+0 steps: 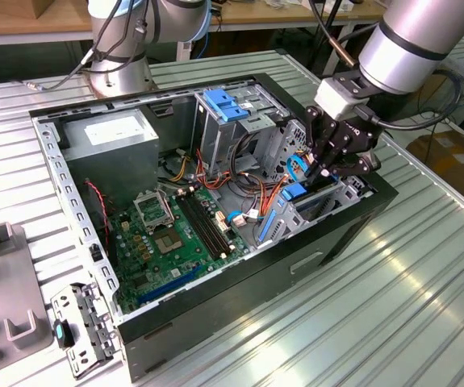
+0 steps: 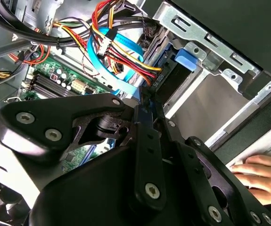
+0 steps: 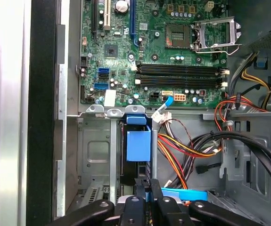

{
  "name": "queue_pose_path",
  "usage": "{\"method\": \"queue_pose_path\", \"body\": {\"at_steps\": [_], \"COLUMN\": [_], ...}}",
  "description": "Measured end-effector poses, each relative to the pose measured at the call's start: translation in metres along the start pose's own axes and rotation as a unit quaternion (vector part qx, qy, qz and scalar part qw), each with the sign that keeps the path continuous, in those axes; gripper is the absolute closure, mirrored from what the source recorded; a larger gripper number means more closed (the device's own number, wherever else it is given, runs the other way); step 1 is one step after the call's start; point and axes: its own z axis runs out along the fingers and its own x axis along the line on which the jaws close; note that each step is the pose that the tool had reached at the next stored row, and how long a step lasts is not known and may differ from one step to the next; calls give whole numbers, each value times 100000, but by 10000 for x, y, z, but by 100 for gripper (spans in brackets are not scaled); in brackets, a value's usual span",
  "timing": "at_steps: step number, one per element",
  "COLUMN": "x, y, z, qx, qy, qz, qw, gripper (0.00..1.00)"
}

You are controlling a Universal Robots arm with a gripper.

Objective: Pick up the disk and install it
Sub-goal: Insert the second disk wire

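Gripper (image 3: 147, 200) fingers clamped on dark blue-railed disk (image 3: 139, 143), standing in grey metal bay (image 3: 95, 155) directly below; tilt risks rails jamming

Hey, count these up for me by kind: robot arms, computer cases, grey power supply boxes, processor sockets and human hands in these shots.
Robot arms: 2
Computer cases: 1
Grey power supply boxes: 1
Processor sockets: 1
Hands: 1
Total: 6
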Motion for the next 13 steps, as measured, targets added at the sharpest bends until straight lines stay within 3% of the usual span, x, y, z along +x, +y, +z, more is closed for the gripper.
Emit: {"method": "queue_pose_path", "body": {"at_steps": [2,3,8,12,13], "x": [0,-2,-9,-10,-10], "y": [-1,0,2,2,2], "z": [-2,-26,-133,-133,-133], "qx": [5,2,9,17,17], "qy": [-54,-13,2,3,7], "qz": [-10,-7,-3,-2,-2], "qw": [100000,100000,100000,100000,100000], "gripper": [83,76,76,78,84]}}
